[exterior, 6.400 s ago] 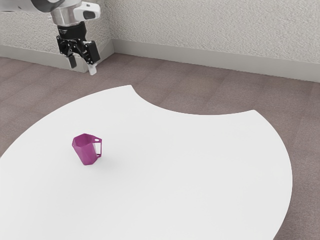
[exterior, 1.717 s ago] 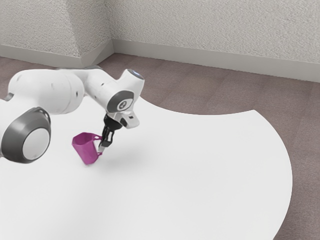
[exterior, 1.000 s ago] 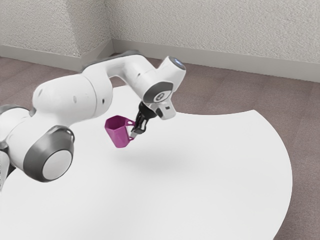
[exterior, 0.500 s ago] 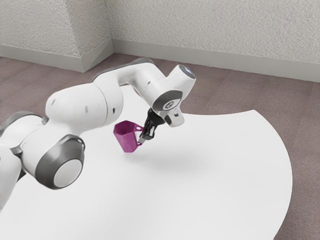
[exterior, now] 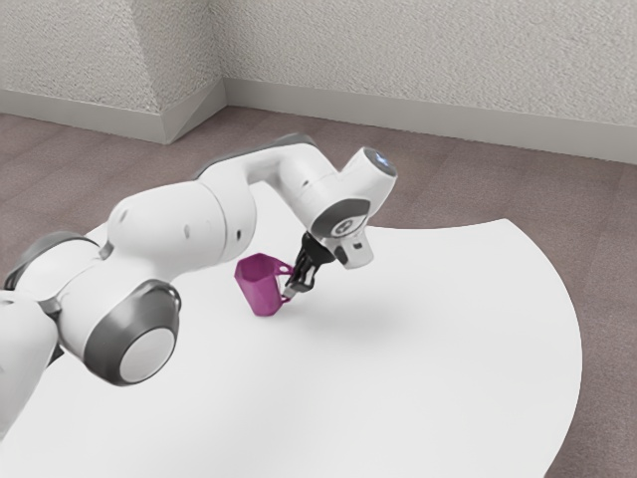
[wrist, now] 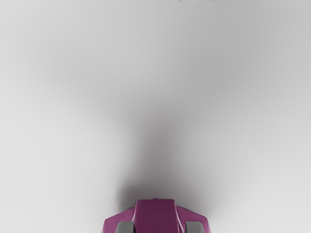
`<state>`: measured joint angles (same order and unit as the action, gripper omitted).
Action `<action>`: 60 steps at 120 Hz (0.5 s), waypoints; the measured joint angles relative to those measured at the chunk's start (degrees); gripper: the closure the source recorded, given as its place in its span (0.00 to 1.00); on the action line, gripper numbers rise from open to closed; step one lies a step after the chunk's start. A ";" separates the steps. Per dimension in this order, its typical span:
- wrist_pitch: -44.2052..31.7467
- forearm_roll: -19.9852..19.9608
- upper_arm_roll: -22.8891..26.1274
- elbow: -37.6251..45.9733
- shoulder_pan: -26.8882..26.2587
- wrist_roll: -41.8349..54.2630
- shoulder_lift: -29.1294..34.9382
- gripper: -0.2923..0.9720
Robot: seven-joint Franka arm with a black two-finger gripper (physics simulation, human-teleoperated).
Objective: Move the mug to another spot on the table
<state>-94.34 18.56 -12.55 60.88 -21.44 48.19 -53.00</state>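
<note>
Brown floor [exterior: 478,169] all around, bumpy pale wall [exterior: 448,50] at the back (with one corner [exterior: 164,60] sticking out), light strip [exterior: 448,119] along its bottom.

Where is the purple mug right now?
In the exterior view the mug is held by its handle in the gripper, near the middle of the white table and close to its top.

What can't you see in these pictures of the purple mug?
- Exterior view: the handle of the mug, mostly covered by the gripper.
- Exterior view: whether the mug touches the table; too small to tell.
- Wrist view: most of the mug, cut off by the picture's edge.
</note>
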 joint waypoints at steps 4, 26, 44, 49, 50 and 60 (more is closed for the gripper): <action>-0.05 0.00 0.00 0.03 0.00 0.01 -0.02 0.78; -0.26 -0.22 -0.01 0.49 -0.01 0.10 -0.05 0.64; -0.49 -0.44 -0.01 0.62 -0.06 0.26 -0.04 0.46; -0.69 -0.82 -0.01 0.62 -0.08 0.30 0.04 0.42; -0.73 -0.93 -0.01 0.61 -0.08 0.31 0.08 0.41; -1.75 -2.79 -0.07 0.76 -0.23 0.38 1.09 0.35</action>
<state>-96.09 15.76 -12.62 61.64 -21.67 48.56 -51.92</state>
